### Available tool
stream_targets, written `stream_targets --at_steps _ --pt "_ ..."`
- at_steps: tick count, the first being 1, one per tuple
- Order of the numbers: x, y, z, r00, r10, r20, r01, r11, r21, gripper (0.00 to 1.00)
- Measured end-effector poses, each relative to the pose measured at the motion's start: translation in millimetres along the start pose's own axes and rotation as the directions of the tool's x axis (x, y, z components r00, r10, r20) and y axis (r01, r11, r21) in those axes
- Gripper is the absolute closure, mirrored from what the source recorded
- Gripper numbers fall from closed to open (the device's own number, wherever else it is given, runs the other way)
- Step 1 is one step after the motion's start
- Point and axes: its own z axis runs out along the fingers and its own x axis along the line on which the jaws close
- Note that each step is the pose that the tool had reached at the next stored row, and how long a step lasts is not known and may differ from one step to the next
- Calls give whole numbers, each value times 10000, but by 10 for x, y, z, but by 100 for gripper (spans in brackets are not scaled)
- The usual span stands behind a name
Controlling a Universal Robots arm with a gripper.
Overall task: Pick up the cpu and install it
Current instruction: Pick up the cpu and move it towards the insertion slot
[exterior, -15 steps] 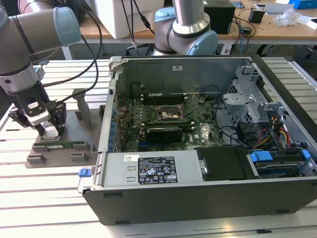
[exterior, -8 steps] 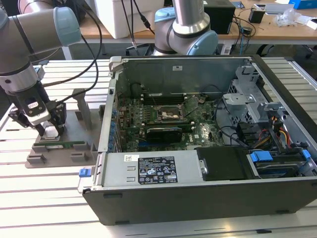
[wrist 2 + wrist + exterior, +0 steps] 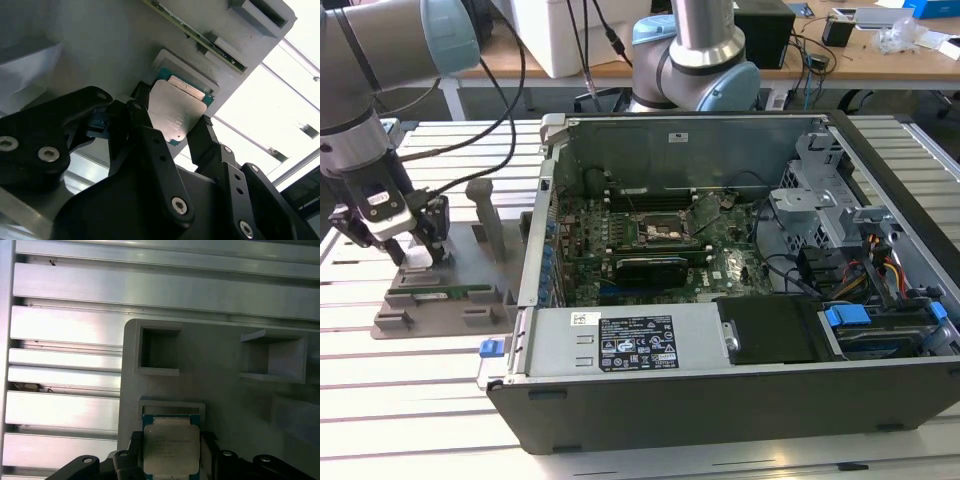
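Second wrist view: the gripper (image 3: 172, 127) has its two black, jointed fingers (image 3: 150, 145) drawn narrow onto the cpu (image 3: 175, 107) — a flat square chip with a dull silver top and a thin green rim — held at a shallow pocket in the matte grey holder (image 3: 100, 45). In the exterior view, an upright post (image 3: 485, 215) on the holder stands just beside the gripper, and the open computer case (image 3: 720, 400) lies towards the exterior view's right. Ribbed aluminium table (image 3: 65, 410) slats run past the holder's rounded edge.

Silver-grey cpu (image 3: 169, 447), teal-green rim; black fingers (image 3: 150, 145); pale grey holder (image 3: 220, 390)
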Motion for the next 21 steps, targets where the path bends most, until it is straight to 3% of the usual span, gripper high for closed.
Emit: stream_targets --at_steps 5,15,21 --pt "-4 -2 -194 10000 0 0 0 10000 0 45" --pt "-11 -5 -494 10000 0 0 0 10000 0 45" --pt "-18 -9 -792 10000 0 1 0 10000 0 45"
